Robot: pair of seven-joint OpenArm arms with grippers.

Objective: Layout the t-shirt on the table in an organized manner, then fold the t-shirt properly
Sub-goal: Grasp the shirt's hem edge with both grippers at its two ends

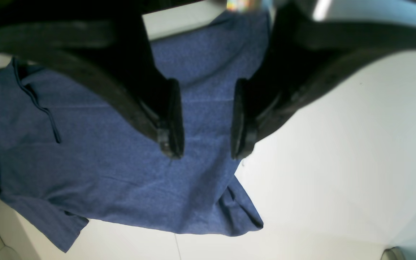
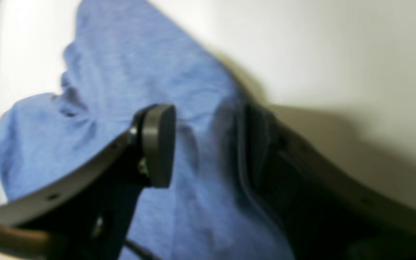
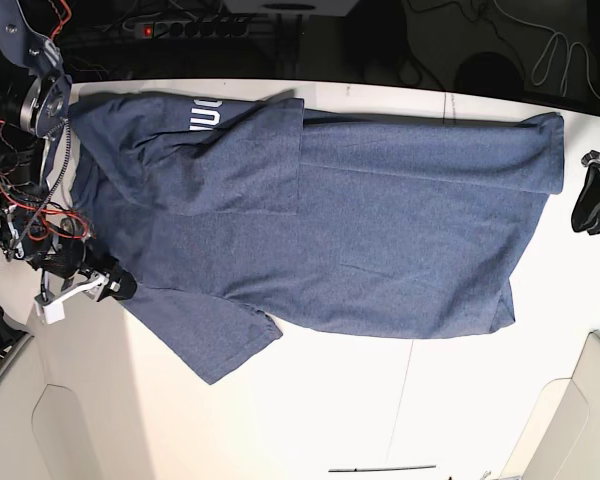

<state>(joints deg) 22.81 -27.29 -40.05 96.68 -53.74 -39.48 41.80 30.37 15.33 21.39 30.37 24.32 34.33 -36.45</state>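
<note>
The dark blue t-shirt (image 3: pixel 330 230) lies spread lengthwise on the off-white table (image 3: pixel 380 420), its far long edge folded over and its white lettering (image 3: pixel 202 110) at the upper left. One sleeve points toward the near edge. My left gripper (image 3: pixel 590 200) sits just off the hem at the right. In the left wrist view it (image 1: pixel 206 150) is open above the t-shirt (image 1: pixel 103 162) beside bare table (image 1: pixel 338 162), holding nothing. My right gripper (image 3: pixel 115 283) is at the shoulder. Its view is blurred, and the gripper (image 2: pixel 208 148) stands open over the cloth (image 2: pixel 121 72).
Lighter rounded panels sit at the near corners (image 3: pixel 580 420) (image 3: pixel 70 430). A thin dark seam (image 3: pixel 405 390) runs across the tabletop. Cables and a power strip (image 3: pixel 180 25) lie behind the far edge. Red wiring hangs on the arm at the left (image 3: pixel 30 215).
</note>
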